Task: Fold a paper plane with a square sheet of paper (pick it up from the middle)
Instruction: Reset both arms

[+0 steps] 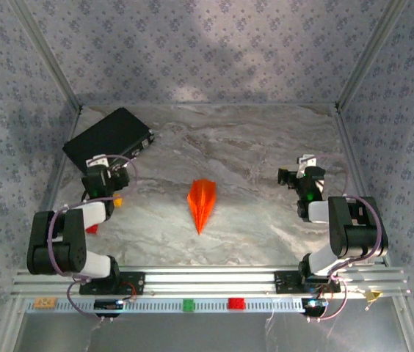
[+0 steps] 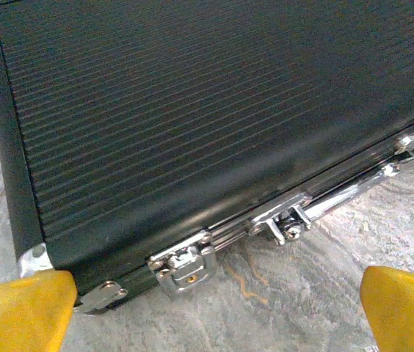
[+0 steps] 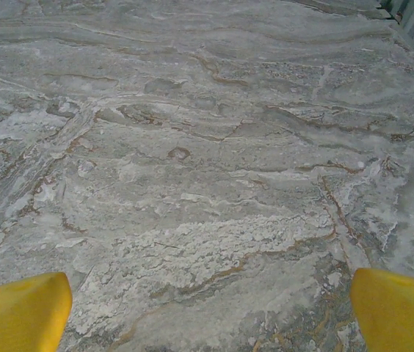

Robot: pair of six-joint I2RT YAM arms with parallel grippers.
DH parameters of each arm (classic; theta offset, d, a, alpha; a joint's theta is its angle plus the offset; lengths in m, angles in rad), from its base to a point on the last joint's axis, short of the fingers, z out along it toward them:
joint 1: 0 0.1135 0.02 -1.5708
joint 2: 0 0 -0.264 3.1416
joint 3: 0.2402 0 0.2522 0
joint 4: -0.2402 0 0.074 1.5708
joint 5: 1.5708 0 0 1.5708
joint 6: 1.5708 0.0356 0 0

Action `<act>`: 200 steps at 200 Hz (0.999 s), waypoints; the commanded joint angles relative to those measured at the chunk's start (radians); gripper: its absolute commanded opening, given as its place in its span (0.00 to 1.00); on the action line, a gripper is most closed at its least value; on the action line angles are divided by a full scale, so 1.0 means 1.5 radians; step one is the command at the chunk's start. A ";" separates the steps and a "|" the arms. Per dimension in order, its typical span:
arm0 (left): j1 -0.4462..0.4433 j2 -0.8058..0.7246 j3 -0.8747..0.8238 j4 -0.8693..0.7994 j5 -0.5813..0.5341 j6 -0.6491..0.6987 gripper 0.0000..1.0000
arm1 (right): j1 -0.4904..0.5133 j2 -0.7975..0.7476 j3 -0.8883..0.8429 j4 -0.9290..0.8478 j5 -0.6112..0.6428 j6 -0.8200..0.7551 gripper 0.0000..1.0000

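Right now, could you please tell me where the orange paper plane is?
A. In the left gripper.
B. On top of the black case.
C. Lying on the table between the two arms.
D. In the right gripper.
C: the paper plane lies on the table, apart from the left gripper and the right gripper, which are both open.

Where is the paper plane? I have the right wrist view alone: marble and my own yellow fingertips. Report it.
Observer: The paper plane lies at the middle of the table, left of your right arm, with its narrow tip toward the arm bases.
Operator: Tell me if anything holds it.
Observer: Nothing does. It lies free, apart from the left arm and from yours.
Operator: Report the left arm.
Observer: Its jaws stand open, facing the latched edge of a closed black case at the far left corner.
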 commanded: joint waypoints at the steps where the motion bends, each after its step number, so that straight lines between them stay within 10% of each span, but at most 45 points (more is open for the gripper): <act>1: 0.008 0.030 -0.020 0.152 0.118 0.030 0.97 | 0.003 -0.004 0.009 0.010 0.014 -0.007 0.99; 16: 0.008 0.089 -0.049 0.276 0.114 0.027 0.97 | 0.003 -0.004 0.009 0.009 0.015 -0.007 0.99; 200: -0.032 0.075 -0.005 0.165 0.033 0.048 1.00 | -0.003 -0.004 0.012 0.003 0.002 -0.005 0.99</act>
